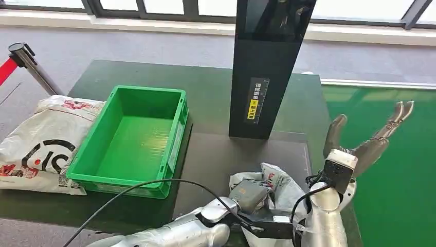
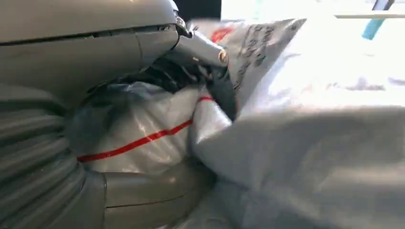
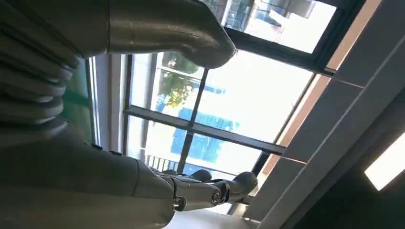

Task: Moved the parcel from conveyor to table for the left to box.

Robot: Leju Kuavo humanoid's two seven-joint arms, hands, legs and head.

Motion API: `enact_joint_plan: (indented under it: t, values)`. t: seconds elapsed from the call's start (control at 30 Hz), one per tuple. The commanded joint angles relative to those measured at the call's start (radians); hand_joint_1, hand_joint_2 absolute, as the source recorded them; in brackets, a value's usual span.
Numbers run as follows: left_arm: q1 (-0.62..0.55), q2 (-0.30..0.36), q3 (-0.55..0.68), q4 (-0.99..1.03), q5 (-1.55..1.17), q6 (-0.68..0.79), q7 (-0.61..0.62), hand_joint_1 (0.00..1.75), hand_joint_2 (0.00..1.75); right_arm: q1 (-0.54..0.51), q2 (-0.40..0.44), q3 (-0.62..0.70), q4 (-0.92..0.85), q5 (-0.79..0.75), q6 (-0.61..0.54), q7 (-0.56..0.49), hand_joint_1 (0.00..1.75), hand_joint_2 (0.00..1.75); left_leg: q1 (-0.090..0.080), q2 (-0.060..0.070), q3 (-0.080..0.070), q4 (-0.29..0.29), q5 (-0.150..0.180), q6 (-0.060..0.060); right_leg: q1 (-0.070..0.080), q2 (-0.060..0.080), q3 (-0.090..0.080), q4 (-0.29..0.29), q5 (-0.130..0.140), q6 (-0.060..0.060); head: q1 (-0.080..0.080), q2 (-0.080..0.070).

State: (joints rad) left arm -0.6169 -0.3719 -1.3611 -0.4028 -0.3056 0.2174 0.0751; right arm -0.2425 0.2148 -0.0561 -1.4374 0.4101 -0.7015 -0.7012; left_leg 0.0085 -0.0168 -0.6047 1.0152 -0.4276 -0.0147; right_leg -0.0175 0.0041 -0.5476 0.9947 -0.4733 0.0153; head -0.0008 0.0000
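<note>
At the table's near edge, left hand (image 1: 250,196) grips parcel (image 1: 277,181); right hand (image 1: 371,138) spread wide.

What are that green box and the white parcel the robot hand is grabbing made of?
The green box looks like rigid moulded plastic: uniform colour, slight sheen, ribbed rim. The white parcel under the left robot hand seems to be a thin glossy plastic mailer bag: it crumples and wrinkles, with printed red marks.

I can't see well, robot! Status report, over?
Left hand grips parcel on table. Right hand open, raised. Green crate empty; path clear.
</note>
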Motion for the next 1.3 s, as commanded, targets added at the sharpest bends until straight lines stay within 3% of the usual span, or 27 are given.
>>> enact_joint_plan:
  t: [0.03, 0.27, 0.37, 0.4, 0.43, 0.47, 0.5, 0.57, 0.63, 0.8, 1.03, 1.17, 1.23, 1.3]
  values:
    - [0.028, 0.023, -0.100, 0.065, -0.075, 0.024, 0.091, 1.75, 1.75, 0.008, 0.001, -0.045, -0.007, -0.009, 0.003, 0.003, 0.00, 1.75, -0.001, 0.003, 0.003, -0.003, 0.001, 0.000, 0.000, 0.001, 0.001, -0.003, 0.001, -0.001, 0.000, 0.000]
    - [0.008, 0.023, -0.082, 0.087, -0.140, 0.095, 0.140, 1.75, 1.75, 0.025, -0.001, -0.046, -0.012, -0.002, 0.003, 0.003, 0.00, 1.75, 0.000, 0.004, 0.004, -0.004, 0.001, 0.000, 0.000, 0.002, 0.001, -0.003, 0.002, -0.002, 0.000, 0.000]
    - [-0.010, 0.023, -0.054, 0.110, -0.238, 0.364, 0.191, 1.75, 1.75, 0.051, 0.002, -0.050, -0.030, 0.006, 0.003, 0.003, 0.00, 1.75, 0.000, 0.004, 0.003, -0.004, 0.001, 0.000, 0.001, 0.001, 0.001, -0.003, 0.002, -0.002, 0.000, 0.000]
    - [-0.024, 0.032, 0.076, 0.063, -0.395, 0.481, 0.239, 1.75, 1.75, 0.070, 0.009, -0.057, -0.051, 0.018, 0.003, 0.003, 0.00, 1.75, 0.000, 0.004, 0.003, -0.004, 0.002, 0.000, 0.001, 0.002, 0.000, -0.003, 0.002, -0.002, 0.000, 0.000]
    - [-0.024, 0.032, 0.076, 0.063, -0.395, 0.481, 0.239, 1.75, 1.75, 0.070, 0.009, -0.057, -0.051, 0.018, 0.003, 0.003, 0.00, 1.75, 0.000, 0.004, 0.003, -0.005, 0.002, 0.000, 0.001, 0.001, 0.000, -0.004, 0.002, -0.002, 0.000, 0.000]
    - [0.071, 0.081, 0.453, -0.136, -0.772, 0.481, 0.215, 1.75, 1.75, 0.089, 0.013, -0.062, -0.060, 0.031, 0.003, 0.003, 0.00, 1.75, 0.000, 0.003, 0.001, -0.002, 0.001, 0.000, 0.001, 0.001, -0.001, -0.001, 0.001, -0.001, 0.000, 0.000]
    - [0.178, 0.056, 0.876, -0.329, -1.109, 0.481, 0.077, 1.75, 1.75, 0.097, 0.013, -0.068, -0.057, 0.033, 0.003, 0.003, 0.00, 1.75, 0.000, 0.003, 0.001, -0.002, 0.001, 0.000, 0.000, 0.000, -0.001, -0.001, 0.001, -0.001, 0.000, 0.000]
    - [0.210, 0.031, 1.104, -0.470, -1.180, 0.481, -0.073, 1.75, 1.75, 0.098, -0.005, -0.058, -0.014, 0.021, 0.003, 0.003, 0.00, 1.75, -0.001, 0.001, 0.000, -0.001, 0.001, 0.000, -0.001, -0.001, -0.003, 0.001, 0.000, -0.001, 0.000, 0.000]
    - [0.215, 0.023, 1.231, -0.584, -1.171, 0.481, -0.177, 1.75, 1.75, 0.100, -0.020, -0.046, 0.003, 0.010, 0.003, 0.003, 0.00, 1.75, -0.001, -0.001, -0.002, -0.001, 0.001, 0.001, -0.001, -0.004, -0.003, 0.000, -0.001, -0.001, 0.000, 0.000]
    - [0.257, 0.023, 1.384, -0.782, -1.046, 0.481, -0.312, 1.75, 1.75, 0.114, -0.043, -0.023, 0.015, -0.014, 0.003, 0.003, 0.00, 1.75, -0.001, 0.018, -0.002, 0.000, -0.002, -0.002, -0.001, 0.017, -0.010, 0.003, 0.002, -0.002, 0.000, 0.000]
    - [0.257, 0.023, 1.384, -0.782, -1.046, 0.481, -0.312, 1.75, 1.75, 0.114, -0.043, -0.023, 0.015, -0.014, 0.003, 0.003, 0.00, 1.75, 0.001, 0.012, 0.000, -0.002, -0.001, -0.003, 0.001, 0.011, -0.007, 0.003, 0.001, -0.002, 0.000, 0.000]
    - [0.225, 0.023, 1.537, -0.741, -1.028, 0.481, -0.302, 1.75, 1.75, 0.142, -0.033, -0.034, -0.008, -0.009, 0.003, 0.003, 0.00, 1.75, 0.001, 0.012, 0.000, -0.002, -0.001, -0.003, 0.001, 0.011, -0.007, 0.003, 0.001, -0.002, 0.000, 0.000]
    - [0.191, 0.023, 1.665, -0.698, -1.001, 0.481, -0.353, 1.75, 1.75, 0.156, -0.029, -0.039, -0.021, -0.006, 0.003, 0.003, 0.00, 1.75, 0.000, 0.012, 0.000, -0.002, -0.001, -0.003, 0.001, 0.011, -0.006, 0.003, 0.000, -0.003, 0.000, 0.000]
    - [0.191, 0.023, 1.665, -0.698, -1.001, 0.481, -0.353, 1.75, 1.75, 0.156, -0.029, -0.039, -0.021, -0.006, 0.003, 0.003, 0.00, 1.75, 0.000, 0.012, -0.001, -0.002, 0.000, -0.004, 0.001, 0.011, -0.007, 0.003, 0.000, -0.003, 0.000, 0.000]
